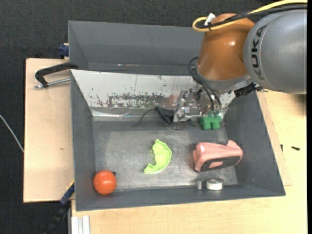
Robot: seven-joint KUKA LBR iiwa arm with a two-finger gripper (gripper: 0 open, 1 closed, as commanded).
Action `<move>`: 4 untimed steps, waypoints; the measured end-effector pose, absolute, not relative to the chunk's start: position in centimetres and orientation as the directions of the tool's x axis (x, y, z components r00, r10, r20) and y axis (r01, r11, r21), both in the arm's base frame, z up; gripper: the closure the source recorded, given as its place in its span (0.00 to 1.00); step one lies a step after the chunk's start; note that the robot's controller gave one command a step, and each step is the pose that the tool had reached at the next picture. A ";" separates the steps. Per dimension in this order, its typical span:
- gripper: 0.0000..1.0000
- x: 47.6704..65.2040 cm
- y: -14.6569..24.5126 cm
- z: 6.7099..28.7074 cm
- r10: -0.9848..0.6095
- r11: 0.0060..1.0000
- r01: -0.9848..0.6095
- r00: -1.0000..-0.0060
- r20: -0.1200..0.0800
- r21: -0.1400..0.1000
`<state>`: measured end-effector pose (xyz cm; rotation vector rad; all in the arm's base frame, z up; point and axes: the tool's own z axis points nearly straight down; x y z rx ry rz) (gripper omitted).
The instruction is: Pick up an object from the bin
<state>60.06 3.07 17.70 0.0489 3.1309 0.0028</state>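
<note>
Poised with claw [187, 110] low at the bin's [83, 145] back wall, grip impossible to tell, dark green block [210, 122] just beside. Nearer front: pink wedge [217, 156], lime curved piece [158, 156], orange ball [104, 182] well apart.

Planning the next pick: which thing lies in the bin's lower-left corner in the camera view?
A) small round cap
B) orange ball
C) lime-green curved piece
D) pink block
B: the orange ball sits in that corner; the lime-green curved piece and pink block lie further right.
</note>
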 end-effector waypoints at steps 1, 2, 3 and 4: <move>1.00 59.5 2.8 15.5 0.045 0.999 0.045 -0.999 -0.004 0.002; 0.00 59.3 1.5 7.4 0.099 0.995 0.099 -0.995 -0.007 0.003; 1.00 59.5 1.5 7.7 0.099 0.995 0.099 -0.995 -0.014 0.004; 1.00 59.5 1.5 7.7 0.099 0.995 0.099 -0.995 -0.014 0.004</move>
